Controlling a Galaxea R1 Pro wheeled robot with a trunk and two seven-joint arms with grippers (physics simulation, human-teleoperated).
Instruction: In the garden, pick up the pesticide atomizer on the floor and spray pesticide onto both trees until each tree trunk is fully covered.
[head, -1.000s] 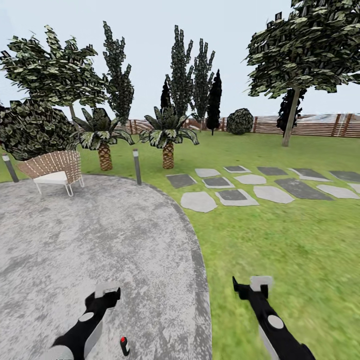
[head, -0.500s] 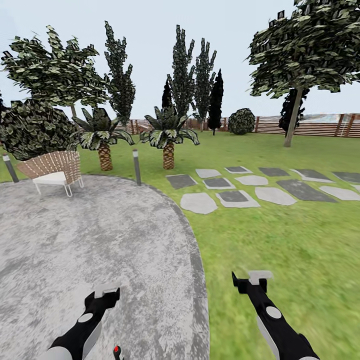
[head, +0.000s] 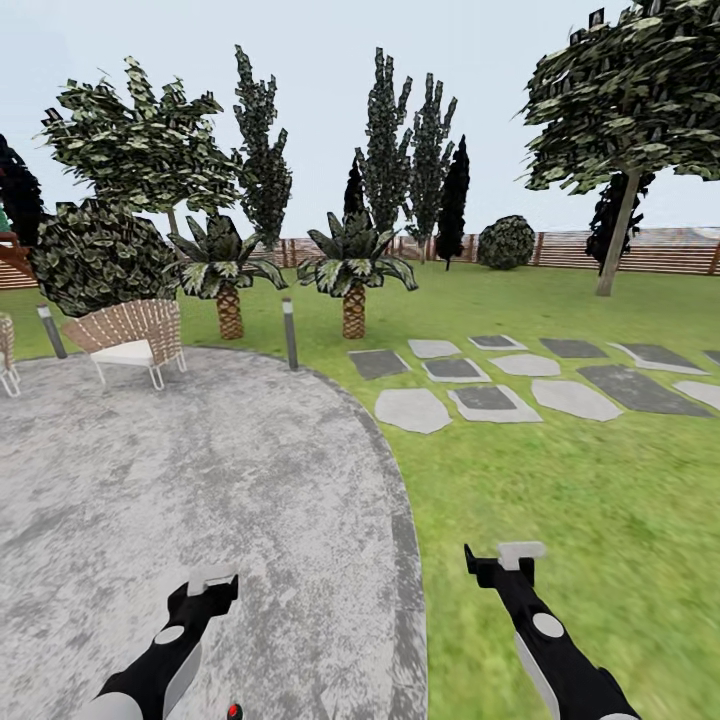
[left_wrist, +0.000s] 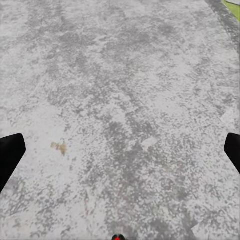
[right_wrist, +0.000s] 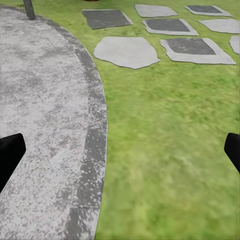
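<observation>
Pesticide atomizer, small dark bottle with red top, sits on the grey speckled stone floor at the head view's bottom edge, just beside the left gripper; not picked up, nothing sprayed. Left gripper and right gripper both spread, empty. Versus a second ago, the view shifted; atomizer sits lower in frame.

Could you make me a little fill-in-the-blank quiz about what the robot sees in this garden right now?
1. The left hand hangs over the grey ____ paving.
2. The right hand hangs over the green ____.
3. The spray bottle, just peeking in at the head view's lower edge, has a ____ top.
4. The wicker chair stands on the ____ side of the lamp post.

Missing words: stone; grass; red; left
</observation>
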